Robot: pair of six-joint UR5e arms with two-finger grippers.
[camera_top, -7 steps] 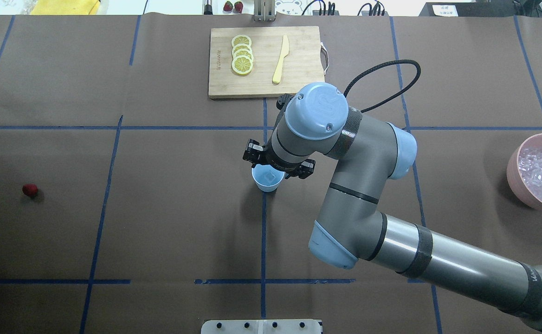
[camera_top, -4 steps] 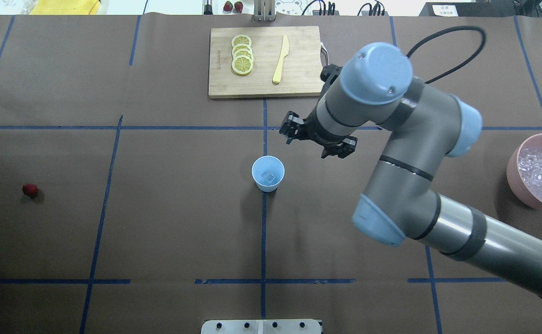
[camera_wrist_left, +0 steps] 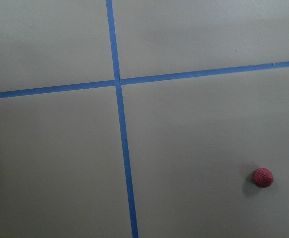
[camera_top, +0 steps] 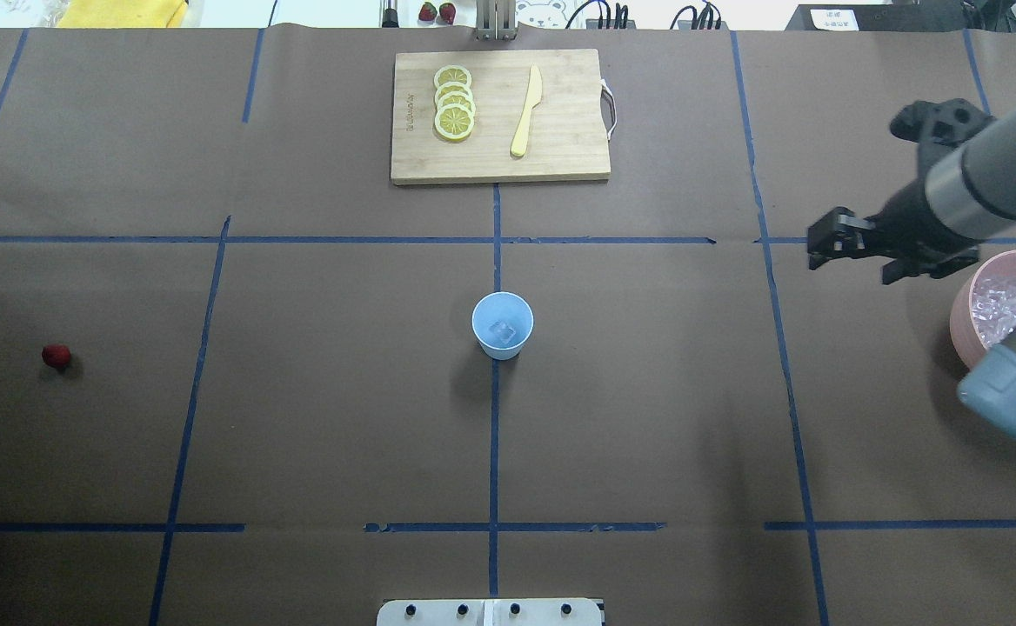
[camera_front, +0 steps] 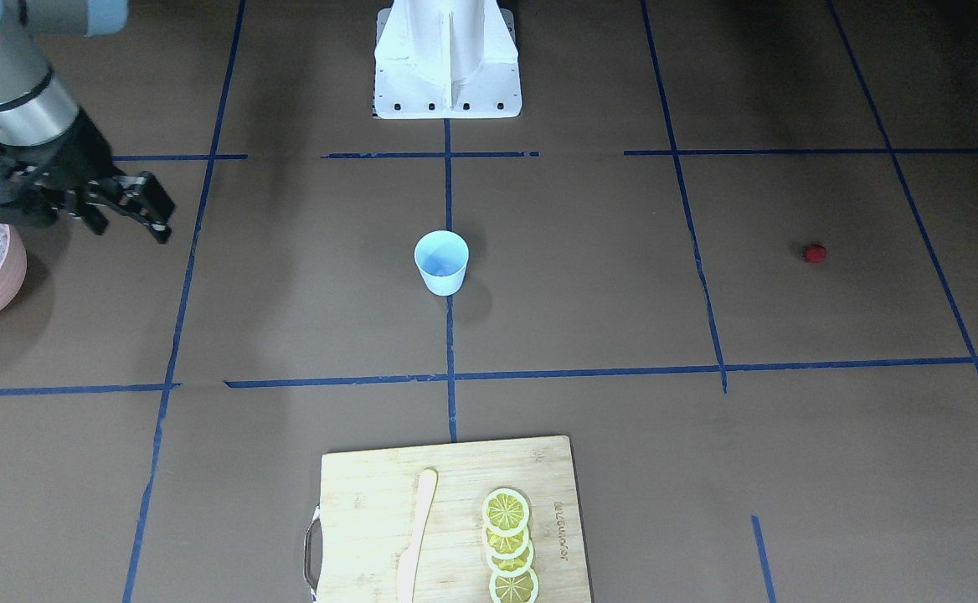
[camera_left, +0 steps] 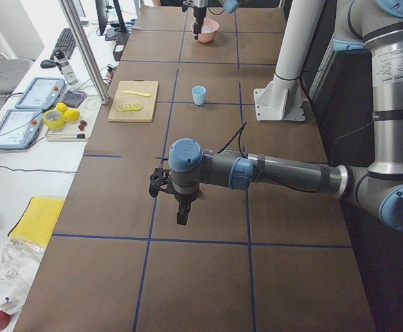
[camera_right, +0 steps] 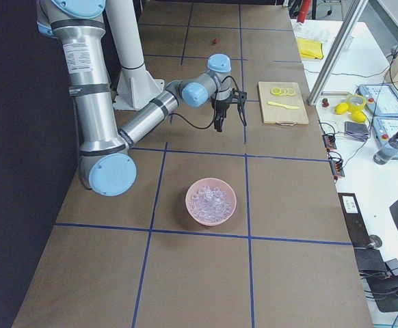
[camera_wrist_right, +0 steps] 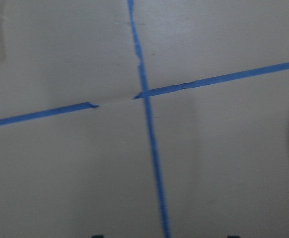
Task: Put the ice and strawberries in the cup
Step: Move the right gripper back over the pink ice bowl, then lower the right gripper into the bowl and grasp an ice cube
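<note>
One ice cube point(camera_top: 503, 330) lies in the cup point(camera_top: 501, 346) at mid-table, the strawberry point(camera_top: 56, 355) well apart at far left — right gripper point(camera_top: 866, 256) spread wide, empty, beside the pink bowl point(camera_top: 959, 329); left gripper point(camera_left: 174, 204) fingers — cannot tell.

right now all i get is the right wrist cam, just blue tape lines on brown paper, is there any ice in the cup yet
Observer: Yes. The overhead view shows one clear ice cube lying at the bottom of the light-blue cup, which stands upright at the middle of the table.
Operator: ok and the strawberry, is it in there too
Observer: No. The strawberry lies by itself on the brown paper, far out on the robot's left side of the table and well apart from the cup.
</note>
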